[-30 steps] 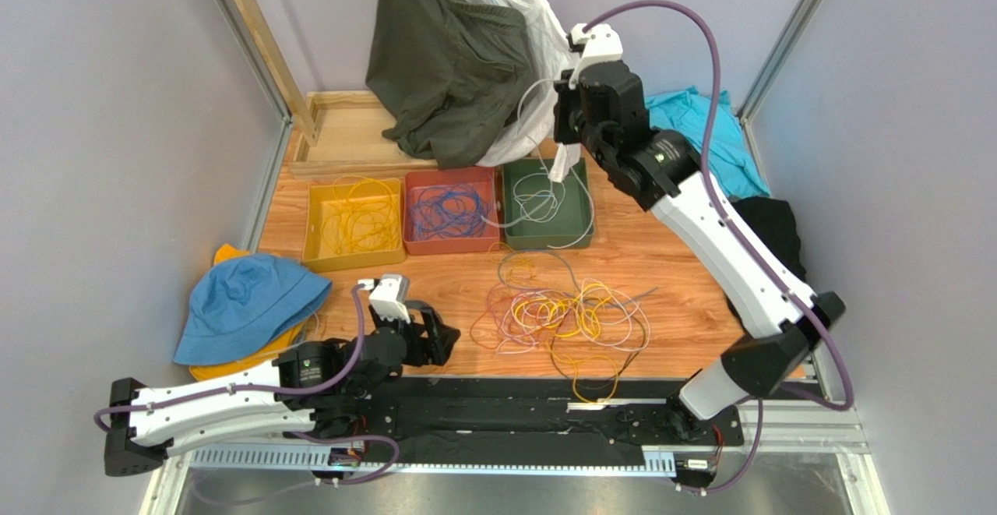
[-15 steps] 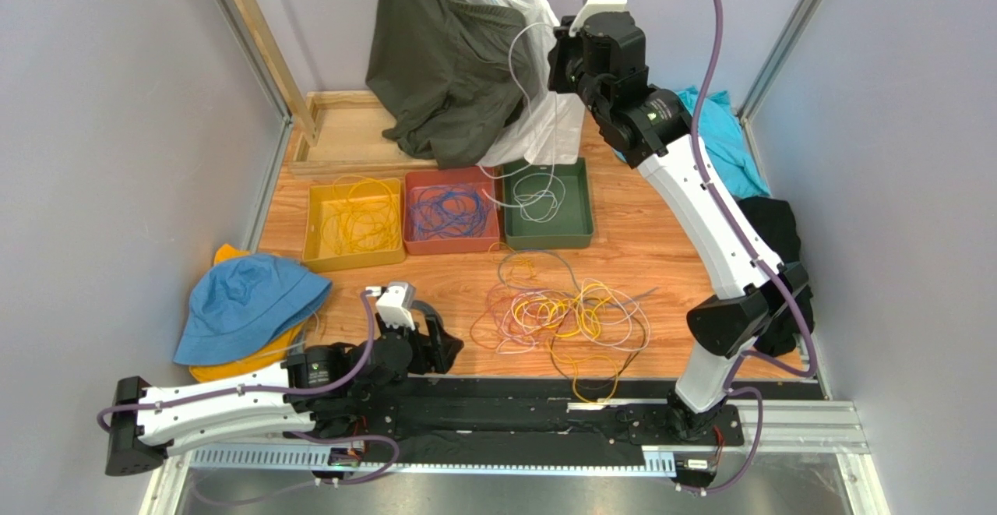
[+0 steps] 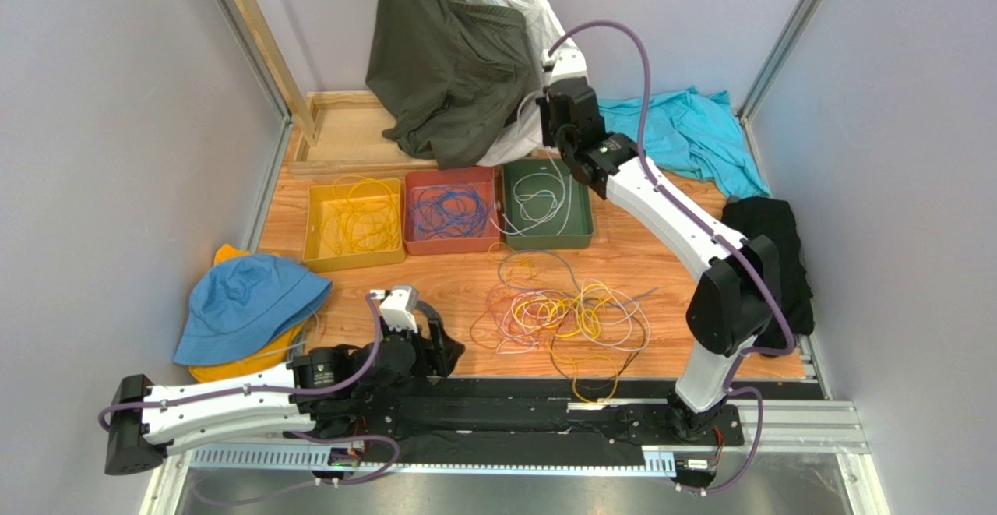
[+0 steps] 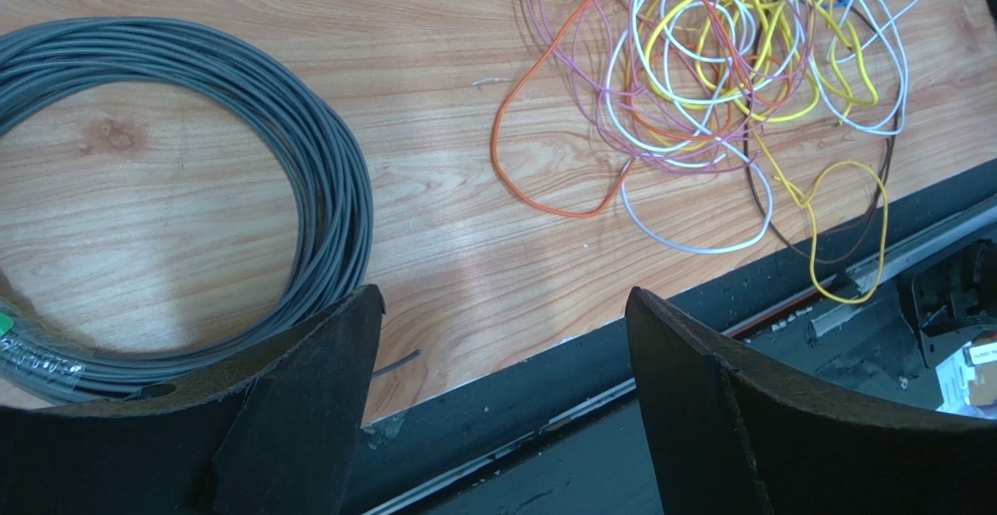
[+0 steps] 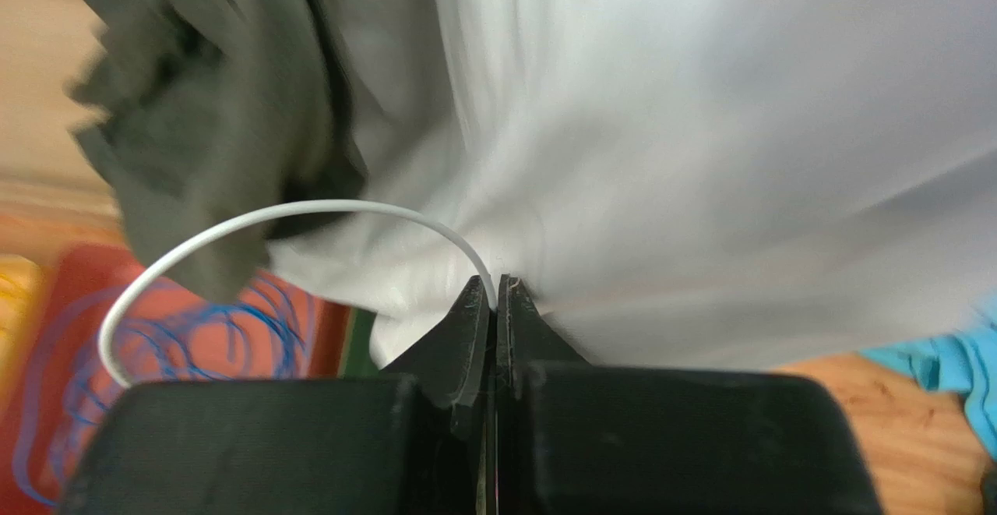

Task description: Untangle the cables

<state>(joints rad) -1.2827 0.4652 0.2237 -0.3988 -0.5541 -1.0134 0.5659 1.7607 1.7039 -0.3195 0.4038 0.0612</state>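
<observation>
Cables [image 3: 562, 311] lie tangled just in front of the green tray [image 3: 550, 242], toward whose back edge the right end effector [image 5: 492, 293], clamped on a white cable [image 5: 293, 214], has sunk, likely to release it, while the left end effector [image 3: 431, 340] gapes open.

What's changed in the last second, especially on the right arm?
The right end effector, shut on a white cable, rose toward the hanging clothes, then dropped back toward the far edge of the green tray, elbow folding in. The left end effector stayed open and low; the tangled cables did not move.
</observation>
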